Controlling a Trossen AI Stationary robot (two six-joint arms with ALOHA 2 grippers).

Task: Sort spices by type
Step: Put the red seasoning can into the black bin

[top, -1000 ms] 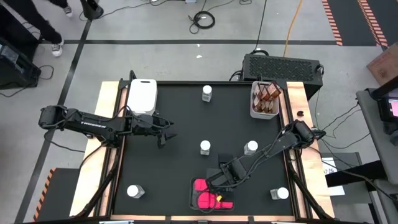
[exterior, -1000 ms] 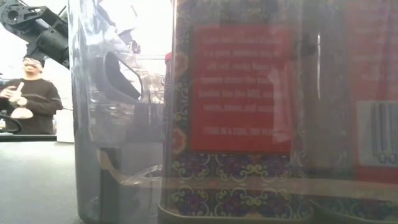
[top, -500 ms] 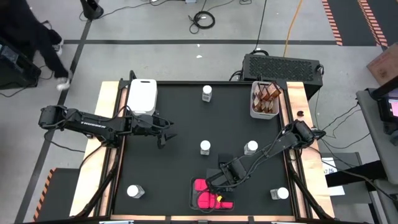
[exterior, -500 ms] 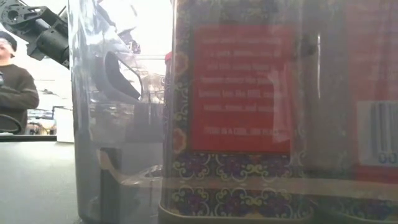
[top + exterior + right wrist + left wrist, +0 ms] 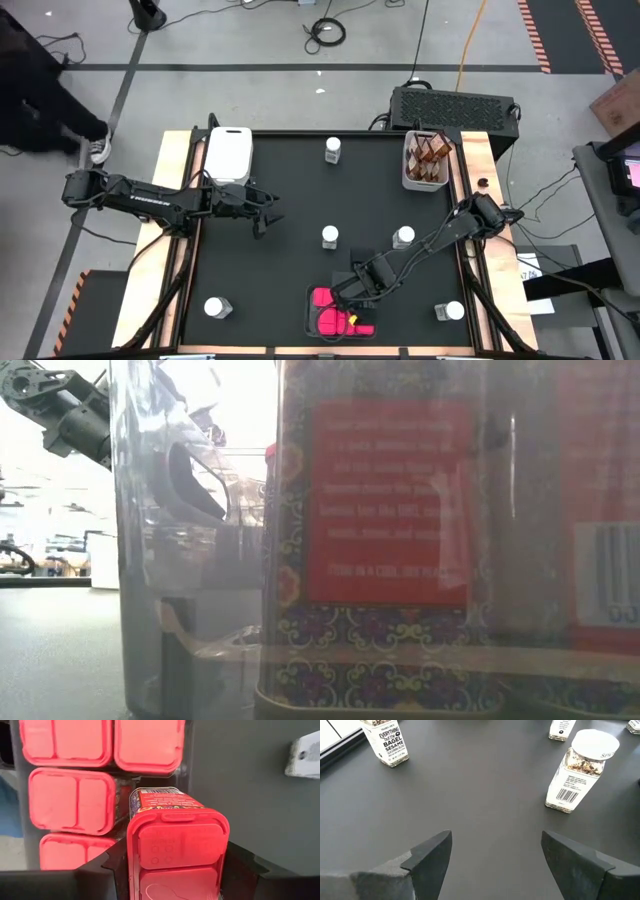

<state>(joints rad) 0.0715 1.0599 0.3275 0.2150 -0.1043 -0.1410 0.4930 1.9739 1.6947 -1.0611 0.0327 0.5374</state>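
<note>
Several pink square-topped spice boxes (image 5: 72,797) stand in a clear tray (image 5: 311,315) at the table's near edge. My right gripper (image 5: 352,298) hangs over that tray, pointing steeply down, shut on one more pink box (image 5: 177,852). Clear jars with white lids stand on the black mat (image 5: 330,237) (image 5: 404,237) (image 5: 333,150) (image 5: 218,307) (image 5: 452,311). Brown jars (image 5: 428,152) stand in a white tray at the far right. My left gripper (image 5: 265,215) waits open above the mat at the left, with nothing between its fingers (image 5: 427,852). My right gripper pinches the pink box at its lid end (image 5: 135,845), one finger (image 5: 112,865) on each of two opposite sides. The fingers come from above, pointing down. The box's lid faces up and its body (image 5: 157,799) reaches down toward the tray. I cannot tell whether its base rests there.
A white lidded tray (image 5: 229,153) sits at the far left of the mat. In the low view the clear tray's wall (image 5: 190,560) and a box label (image 5: 385,500) fill the picture. Open mat lies between the jars.
</note>
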